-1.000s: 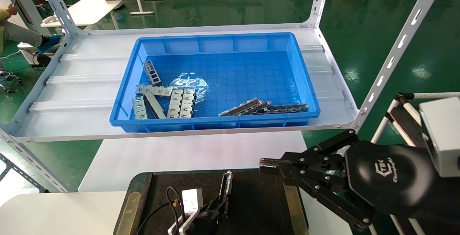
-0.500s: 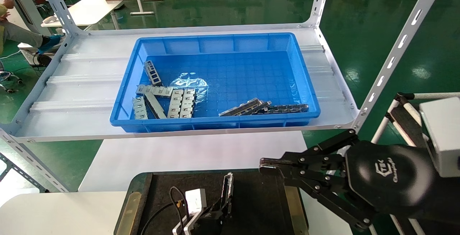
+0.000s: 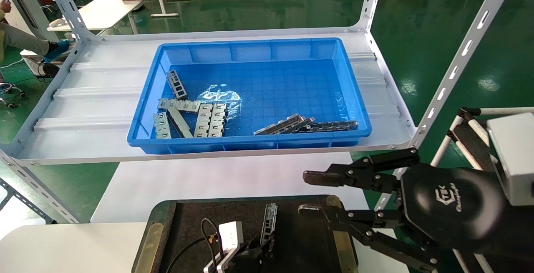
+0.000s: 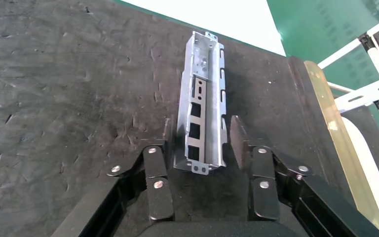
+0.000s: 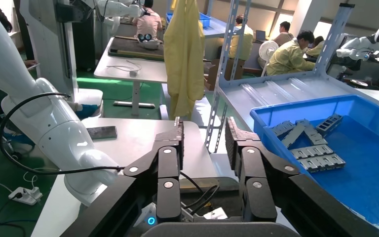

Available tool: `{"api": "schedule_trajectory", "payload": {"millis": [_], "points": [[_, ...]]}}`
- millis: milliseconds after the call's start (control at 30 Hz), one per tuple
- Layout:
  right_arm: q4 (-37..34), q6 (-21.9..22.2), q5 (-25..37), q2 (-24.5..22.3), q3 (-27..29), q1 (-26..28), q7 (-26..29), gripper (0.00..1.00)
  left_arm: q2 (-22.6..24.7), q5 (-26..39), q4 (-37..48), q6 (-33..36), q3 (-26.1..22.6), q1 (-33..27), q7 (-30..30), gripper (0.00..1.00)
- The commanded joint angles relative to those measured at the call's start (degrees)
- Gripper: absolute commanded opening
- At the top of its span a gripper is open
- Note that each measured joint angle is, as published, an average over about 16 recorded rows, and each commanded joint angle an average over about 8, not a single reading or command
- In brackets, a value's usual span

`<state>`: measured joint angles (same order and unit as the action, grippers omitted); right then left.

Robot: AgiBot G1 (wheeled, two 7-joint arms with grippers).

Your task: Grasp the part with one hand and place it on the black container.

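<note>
A blue plastic bin [image 3: 250, 51] sits on the grey shelf [image 3: 83, 97] at the far side of the scene, holding loose metal strips: a cluster [image 3: 190, 118] lies at its near-left corner and a few more [image 3: 306, 125] rest against its near wall toward the right. Nearer the robot, the black container [image 3: 300, 231] lies on a white table [image 3: 66, 246], its rough dark surface edged by brass-coloured strips on its left and right sides.

The part [image 4: 201, 106] lies flat on the black container, hollow face up, its length running from near to far. The left gripper [image 4: 197, 145] hovers low over the part's near end with its fingers partly open; the strip lies in the gap between the two fingers [image 4: 241, 138], and neither is pressed against its sides. In the head view the part [image 3: 269, 223] shows near the container's middle, just beyond the left gripper [image 3: 254, 250].

The right gripper [image 3: 311, 193] hangs over the container's far-right corner, jaws parted and holding nothing.
</note>
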<state>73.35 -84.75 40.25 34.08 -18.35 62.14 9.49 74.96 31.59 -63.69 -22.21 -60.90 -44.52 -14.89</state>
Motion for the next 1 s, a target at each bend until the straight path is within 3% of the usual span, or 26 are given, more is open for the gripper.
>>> {"api": "schedule_trajectory", "payload": {"millis": [33, 567, 1000], "points": [[0.0, 0.0, 0.0, 0.0, 0.0, 0.0, 0.0, 1.0, -0.1, -0.4, -0.2, -0.3, -0.3, -0.2, 0.3, 1.0], [0.0, 0.0, 0.0, 0.0, 0.0, 0.0, 0.0, 1.0, -9.1, 1.5, -9.5, 5.6, 0.4, -0.9, 1.1, 1.0], [0.0, 0.0, 0.0, 0.0, -0.1, 0.0, 0.0, 1.0, -19.1, 3.2, -9.0, 23.9, 1.7, -4.2, 2.4, 1.0]]}}
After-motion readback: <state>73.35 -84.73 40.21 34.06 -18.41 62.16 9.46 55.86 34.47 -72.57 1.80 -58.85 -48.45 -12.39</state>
